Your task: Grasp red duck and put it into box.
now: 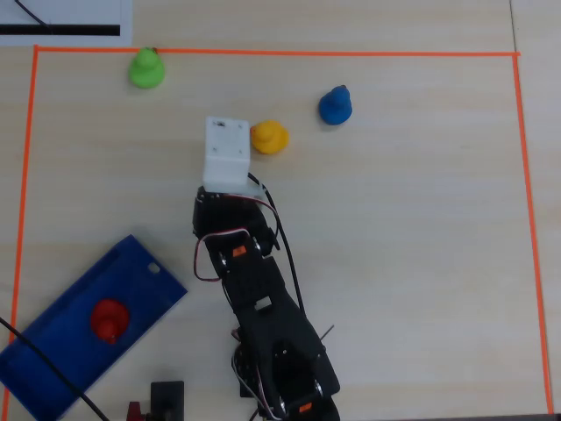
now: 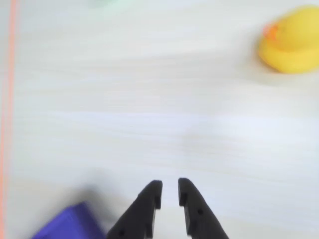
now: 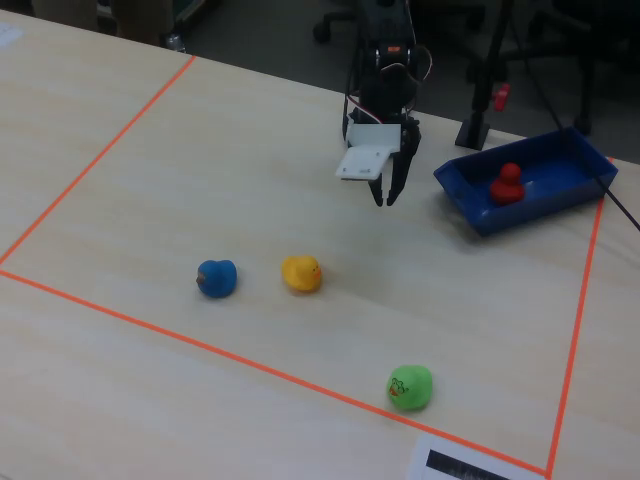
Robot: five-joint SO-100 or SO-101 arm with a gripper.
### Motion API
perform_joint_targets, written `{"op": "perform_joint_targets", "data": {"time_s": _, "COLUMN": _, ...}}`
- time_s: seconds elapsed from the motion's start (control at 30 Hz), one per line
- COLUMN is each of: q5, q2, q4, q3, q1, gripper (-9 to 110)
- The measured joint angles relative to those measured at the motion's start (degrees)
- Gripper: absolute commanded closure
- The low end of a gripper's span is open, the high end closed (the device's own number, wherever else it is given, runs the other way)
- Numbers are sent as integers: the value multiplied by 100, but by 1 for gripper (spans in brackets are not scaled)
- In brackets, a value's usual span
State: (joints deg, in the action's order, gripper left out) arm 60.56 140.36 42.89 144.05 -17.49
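Observation:
The red duck [image 1: 110, 320] sits inside the blue box [image 1: 53, 355] at the lower left of the overhead view. In the fixed view the red duck [image 3: 507, 185] stands upright in the box [image 3: 520, 215] at the right. My gripper [image 3: 385, 198] hangs above the bare table, to the left of the box and clear of it. In the wrist view the gripper [image 2: 169, 191] is empty, its black fingers almost together with a narrow gap. A corner of the box [image 2: 70, 224] shows at the lower left.
A yellow duck [image 1: 269, 137] lies just beyond the gripper, and also shows in the wrist view [image 2: 294, 42]. A blue duck [image 1: 335, 105] and a green duck [image 1: 145, 68] sit farther off. Orange tape [image 1: 263, 53] frames the work area.

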Motion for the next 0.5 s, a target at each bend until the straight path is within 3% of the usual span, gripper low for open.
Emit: {"op": "perform_joint_targets", "data": {"time_s": 0.5, "q5": 334, "q2": 4509, "q4": 598, "q3": 2936, "q1": 1705, "gripper": 101}}
